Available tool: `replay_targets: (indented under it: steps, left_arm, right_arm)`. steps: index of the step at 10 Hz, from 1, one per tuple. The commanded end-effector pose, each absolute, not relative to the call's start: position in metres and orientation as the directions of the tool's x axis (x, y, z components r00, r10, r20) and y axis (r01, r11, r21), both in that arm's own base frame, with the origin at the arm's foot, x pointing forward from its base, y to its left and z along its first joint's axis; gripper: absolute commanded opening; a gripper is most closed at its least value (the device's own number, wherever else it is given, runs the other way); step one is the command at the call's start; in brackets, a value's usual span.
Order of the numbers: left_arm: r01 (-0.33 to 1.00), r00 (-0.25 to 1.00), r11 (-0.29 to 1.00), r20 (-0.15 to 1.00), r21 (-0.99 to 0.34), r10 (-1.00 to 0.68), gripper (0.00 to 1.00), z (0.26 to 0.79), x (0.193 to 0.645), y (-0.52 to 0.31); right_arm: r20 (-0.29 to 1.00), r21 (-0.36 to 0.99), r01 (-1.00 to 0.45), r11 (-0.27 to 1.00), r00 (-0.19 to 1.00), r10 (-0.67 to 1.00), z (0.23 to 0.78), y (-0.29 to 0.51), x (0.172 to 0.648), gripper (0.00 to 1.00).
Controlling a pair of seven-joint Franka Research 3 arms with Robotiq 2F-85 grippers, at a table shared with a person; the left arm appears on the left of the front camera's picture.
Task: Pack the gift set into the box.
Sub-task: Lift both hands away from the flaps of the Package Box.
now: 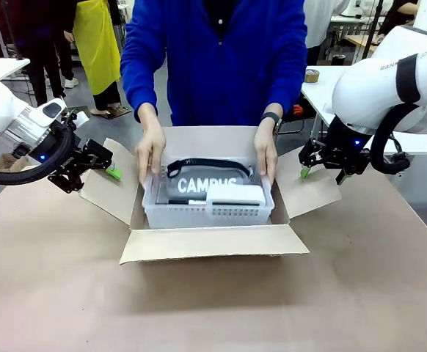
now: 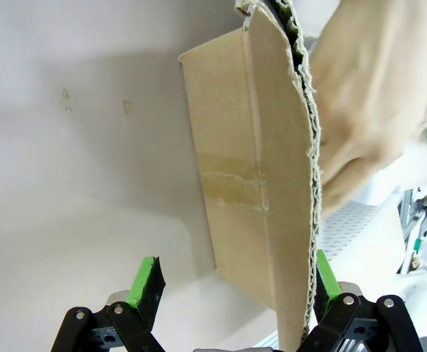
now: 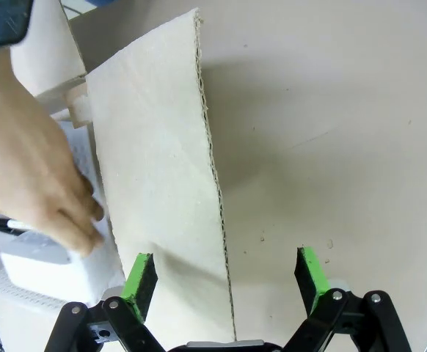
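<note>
Pretty much there tbh. The white perforated plastic basket (image 1: 199,213) with the dark CAMPUS item (image 1: 199,185), black strap (image 1: 206,165) and white rectangular box (image 1: 235,194) is in the opening of the big brown corrugated cardboard carton (image 1: 213,246). A person's hand (image 1: 150,150) is on each end of it, and I can't tell if it's touching the bottom. The left gripper (image 2: 235,273) is spread wide at the carton's left flap (image 1: 114,194), with the flap edge between the fingers, unsqueezed. The right gripper (image 3: 225,264) is the same at the right flap (image 1: 309,192), pinching nothing. Left to do, I'd guess: basket down if it isn't already, hands out, flaps closed.

A matt brown corrugated cardboard box (image 1: 213,242) is being filled with a smooth white perforated plastic basket (image 1: 171,213).
</note>
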State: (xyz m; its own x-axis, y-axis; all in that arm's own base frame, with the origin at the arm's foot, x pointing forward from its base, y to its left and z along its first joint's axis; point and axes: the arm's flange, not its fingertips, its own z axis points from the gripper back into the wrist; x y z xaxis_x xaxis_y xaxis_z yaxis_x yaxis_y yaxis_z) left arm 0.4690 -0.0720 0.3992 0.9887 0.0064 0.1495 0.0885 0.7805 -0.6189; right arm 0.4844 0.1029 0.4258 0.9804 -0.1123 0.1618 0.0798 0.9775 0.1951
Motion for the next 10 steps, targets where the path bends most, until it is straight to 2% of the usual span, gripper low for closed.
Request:
replay_targets:
  steps: [1, 6, 7, 9, 10]
  left_arm:
    - [0.084, 0.990, 0.788, 0.141, -0.610, 0.003, 1.00, 0.402, 0.467, -0.072]
    - [0.084, 0.990, 0.788, 0.141, -0.610, 0.003, 1.00, 0.402, 0.467, -0.072]
    - [0.089, 0.989, 0.780, 0.149, -0.619, 0.006, 1.00, 0.399, 0.469, -0.072]
    - [0.249, 0.961, 0.580, 0.273, -0.776, -0.047, 1.00, 0.463, 0.418, -0.021]
    - [0.326, 0.940, 0.484, 0.334, -0.812, -0.073, 1.00, 0.474, 0.398, 0.007]
  right_arm:
    - [0.157, 0.197, 0.080, 0.977, 0.981, -0.112, 0.430, 0.102, 0.485, 1.00]
    - [0.162, 0.195, 0.080, 0.978, 0.980, -0.112, 0.426, 0.103, 0.484, 1.00]
    - [0.223, 0.285, -0.097, 0.954, 0.974, 0.032, 0.452, 0.110, 0.483, 1.00]
    - [0.342, 0.478, -0.288, 0.830, 0.931, 0.126, 0.507, 0.079, 0.463, 1.00]
    - [0.392, 0.564, -0.376, 0.735, 0.906, 0.163, 0.526, 0.050, 0.450, 1.00]
